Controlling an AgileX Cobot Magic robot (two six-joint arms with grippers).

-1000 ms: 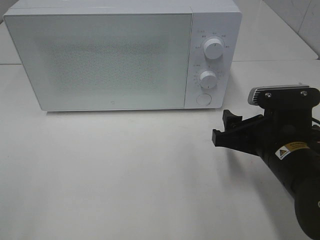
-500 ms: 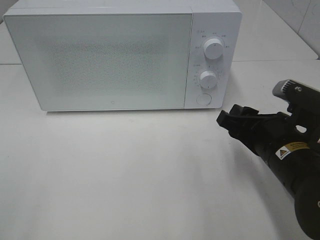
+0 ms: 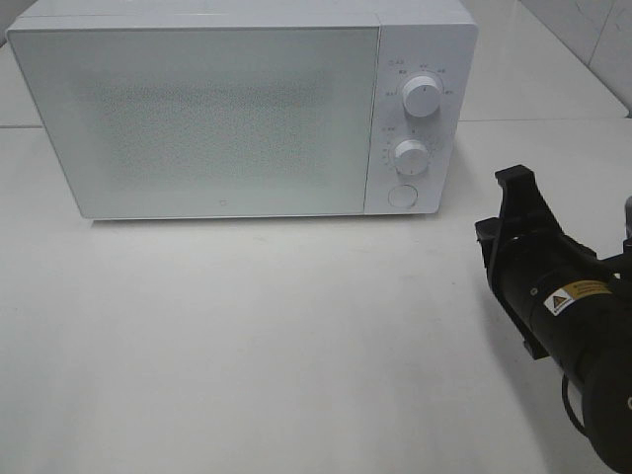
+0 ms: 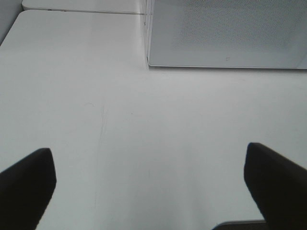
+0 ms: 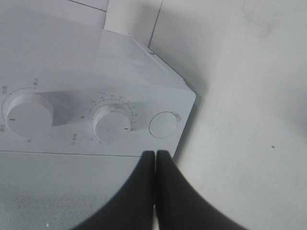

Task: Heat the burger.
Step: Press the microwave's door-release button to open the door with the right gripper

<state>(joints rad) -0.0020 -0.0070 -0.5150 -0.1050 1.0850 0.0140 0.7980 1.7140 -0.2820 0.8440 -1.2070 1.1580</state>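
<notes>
Trouble first, in the high view: burger is in no picture, and whether it sits behind the frosted door (image 3: 197, 118) of the microwave (image 3: 425, 39) cannot be told, so starting the heat now might run an empty oven. Right pincer (image 3: 515, 188) hangs off to the side of the panel (image 3: 449, 148), apart from the button (image 3: 402, 197) and the lower knob (image 3: 410, 155). A skewed poke may slip off the button onto that knob, or shove the microwave back over the smooth counter (image 3: 247, 336)

Left wrist view: left pincer (image 4: 147, 149) stands wide apart, gripping nothing, over bare counter just before the microwave's front corner. A door swinging out could strike that arm

Right wrist view: right pincer's fingers (image 5: 139, 191) lie pressed together and empty, aimed just under the lower knob and button, with nothing between them and the panel
</notes>
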